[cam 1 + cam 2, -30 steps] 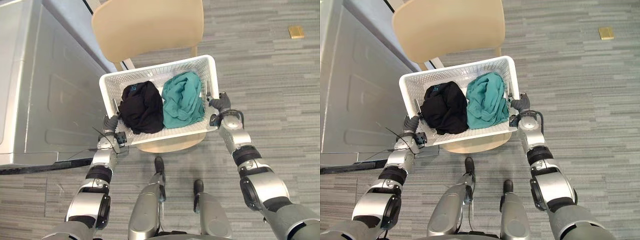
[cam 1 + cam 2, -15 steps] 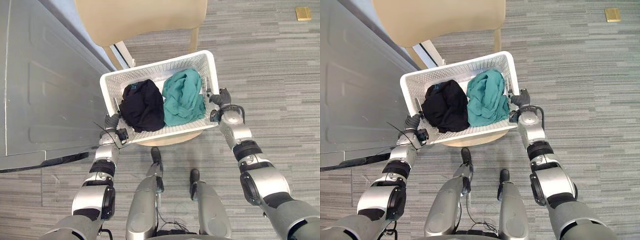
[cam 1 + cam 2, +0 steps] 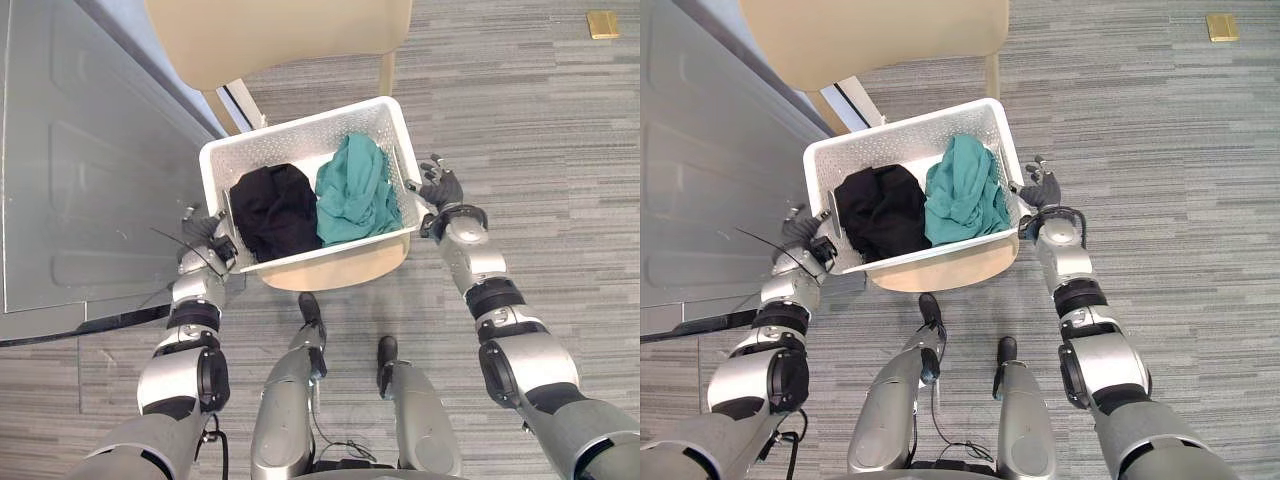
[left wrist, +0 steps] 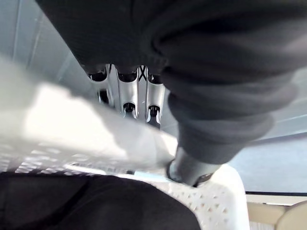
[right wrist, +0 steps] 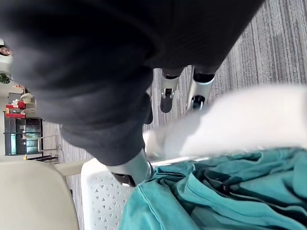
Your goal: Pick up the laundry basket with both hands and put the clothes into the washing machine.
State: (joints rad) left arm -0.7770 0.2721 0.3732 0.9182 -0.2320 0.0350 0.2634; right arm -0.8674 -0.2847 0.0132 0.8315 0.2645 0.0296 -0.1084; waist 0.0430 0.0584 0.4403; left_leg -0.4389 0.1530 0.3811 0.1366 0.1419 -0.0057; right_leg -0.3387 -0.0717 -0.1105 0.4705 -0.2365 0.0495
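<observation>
The white perforated laundry basket [image 3: 300, 135] rests on a beige chair seat [image 3: 340, 268] in front of me. It holds a black garment [image 3: 270, 208] on the left and a teal garment [image 3: 352, 190] on the right. My left hand [image 3: 203, 238] is at the basket's left end and is open. Its fingers [image 4: 127, 93] stand straight outside the rim [image 4: 72, 124]. My right hand [image 3: 441, 188] is at the basket's right end, open, with its fingers [image 5: 199, 88] spread just off the rim [image 5: 240, 120]. Neither hand grips the basket.
The chair's beige backrest [image 3: 280, 30] rises just beyond the basket. A large grey appliance panel [image 3: 90, 150] fills the left side, close to my left arm. Grey striped carpet lies to the right, with a small yellow object [image 3: 604, 24] far off on it.
Both hands have gone from curled on the basket's ends to open and have let go. The basket is in about the same place and at about the same angle as before.
</observation>
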